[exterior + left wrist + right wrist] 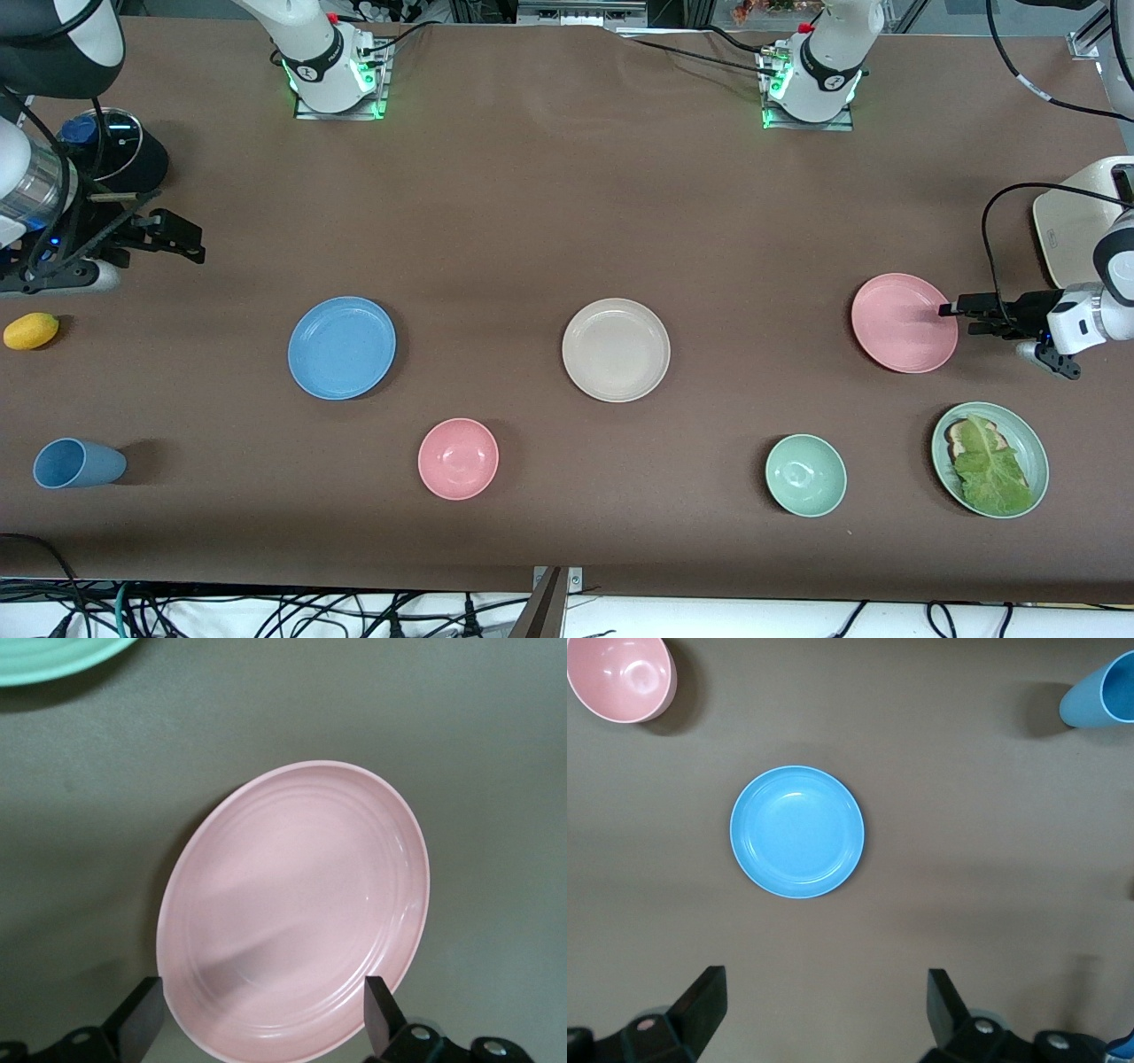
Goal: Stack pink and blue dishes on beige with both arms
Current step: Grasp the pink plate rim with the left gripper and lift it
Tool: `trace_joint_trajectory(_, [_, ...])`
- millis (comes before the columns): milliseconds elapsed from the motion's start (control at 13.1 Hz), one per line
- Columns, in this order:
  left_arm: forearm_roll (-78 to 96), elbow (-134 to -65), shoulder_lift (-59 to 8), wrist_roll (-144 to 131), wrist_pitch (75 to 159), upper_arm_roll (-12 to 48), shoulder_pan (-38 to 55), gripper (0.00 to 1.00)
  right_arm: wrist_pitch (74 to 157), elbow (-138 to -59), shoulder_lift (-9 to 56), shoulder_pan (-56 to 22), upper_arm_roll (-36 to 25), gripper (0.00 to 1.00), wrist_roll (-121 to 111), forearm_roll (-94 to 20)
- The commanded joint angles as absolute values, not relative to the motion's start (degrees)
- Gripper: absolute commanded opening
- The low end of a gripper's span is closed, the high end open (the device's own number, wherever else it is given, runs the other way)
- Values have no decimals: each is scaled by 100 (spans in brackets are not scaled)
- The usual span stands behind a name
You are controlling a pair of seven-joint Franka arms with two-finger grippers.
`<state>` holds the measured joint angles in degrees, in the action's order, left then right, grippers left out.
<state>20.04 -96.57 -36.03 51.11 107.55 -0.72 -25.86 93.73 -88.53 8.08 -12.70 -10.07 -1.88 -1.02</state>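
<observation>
The left arm's upper links run out of the front view at its edge, and the right arm's are likewise cut off. In the left wrist view the pink plate's (297, 912) nearest rim is cut off between the two fingers (142, 1019), so contact there cannot be made out.

The three plates are round, so none has a long axis; all lie flat, rims up, in one row across the worktop (532, 195). The beige plate (616, 349) sits mid-row, the blue plate (342, 347) toward the right arm's end, the pink plate toward the left arm's end, each well apart from the others. All three are shallow, low-rimmed and equally wide; the pink one shows faint concentric rings.

The left gripper (946, 310) is at the pink plate's outer edge, fingers spread wide on either side of the rim, not clamped. The right gripper (190, 246) hangs over the worktop toward the right arm's end, fingers open and empty, with the blue plate ahead of it in its wrist view.
</observation>
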Motion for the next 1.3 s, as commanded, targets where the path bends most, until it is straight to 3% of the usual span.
trace_joint_trajectory(0, [2276, -9738, -3700, 5352, 10872, -44, -2724, 98, 9334, -8728, 844, -1222, -984, 100, -114, -123])
trace_joint_trajectory(533, [2417, -9729, -3990, 5518, 11153, -44, -2795, 98, 9334, -8728, 888, -1222, -984, 100, -123, -123])
trace_joint_trajectory(610, [2530, -9729, -4025, 5572, 11188, -44, -2795, 89, 9325, -8728, 905, -1230, -984, 100, -123, -123])
trace_joint_trajectory(838, [2558, -9712, -4095, 5572, 11180, -62, -2856, 9, 9308, -8728, 888, -1230, -984, 100, -141, -114])
trace_joint_trajectory(914, [2558, -9712, -4096, 5572, 11145, -62, -2874, 0, 9290, -8728, 870, -1239, -976, 100, -132, -114])
trace_joint_trajectory(1219, [2514, -9677, -4096, 5695, 11109, -62, -2874, 0, 9193, -8728, 826, -1248, -976, 100, -149, -114])
